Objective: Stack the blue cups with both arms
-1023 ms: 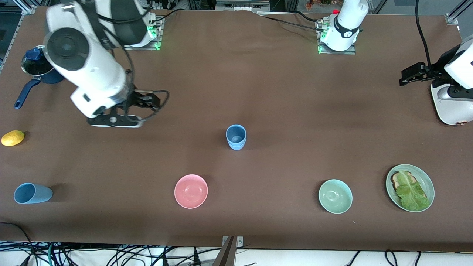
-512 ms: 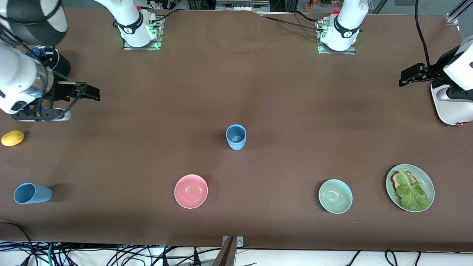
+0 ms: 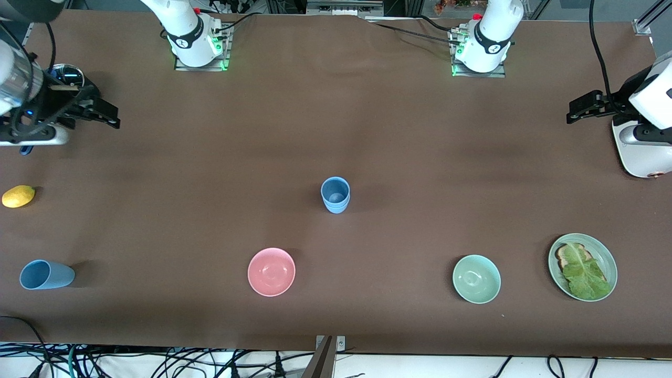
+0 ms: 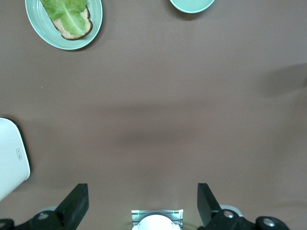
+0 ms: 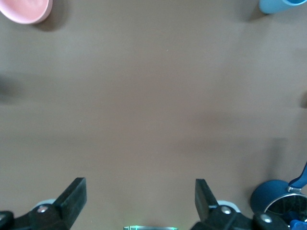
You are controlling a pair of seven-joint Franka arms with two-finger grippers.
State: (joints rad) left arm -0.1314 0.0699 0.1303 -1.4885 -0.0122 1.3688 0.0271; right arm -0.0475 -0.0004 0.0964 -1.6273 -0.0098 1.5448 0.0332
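Judging by the table, 2 blue cups (image 3: pixel 335 194) stood nested mid-table, while 1 lone cup (image 3: pixel 46 274) lay tipped near the front camera. My right gripper (image 5: pixel 139 201) hung wide and empty over the table's right-arm end by the pot (image 3: pixel 65 79); my left gripper (image 4: pixel 143 203), also wide and empty, waited.

Brown table (image 3: pixel 399 131), stacked blue cups (image 3: pixel 335 194), lone blue cup (image 3: pixel 46 274), pink bowl (image 3: pixel 271 271), mint bowl (image 3: pixel 476 279), plate (image 3: pixel 583 266), lemon (image 3: pixel 18 196), saucepan (image 3: pixel 65 79)

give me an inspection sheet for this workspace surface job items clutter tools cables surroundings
Surface: brown table, no spills seen.
Job's things: stacked blue cups upright mid-table; lone blue cup on its side toward the right arm's end.
Clutter: pink bowl, mint bowl, plate with lettuce on bread, lemon, blue saucepan.
Tools: left tool open, empty; right tool open, empty, above the saucepan.
Cables: bundle below the table's front edge.
Surroundings: metal framing beyond the table's far edge.
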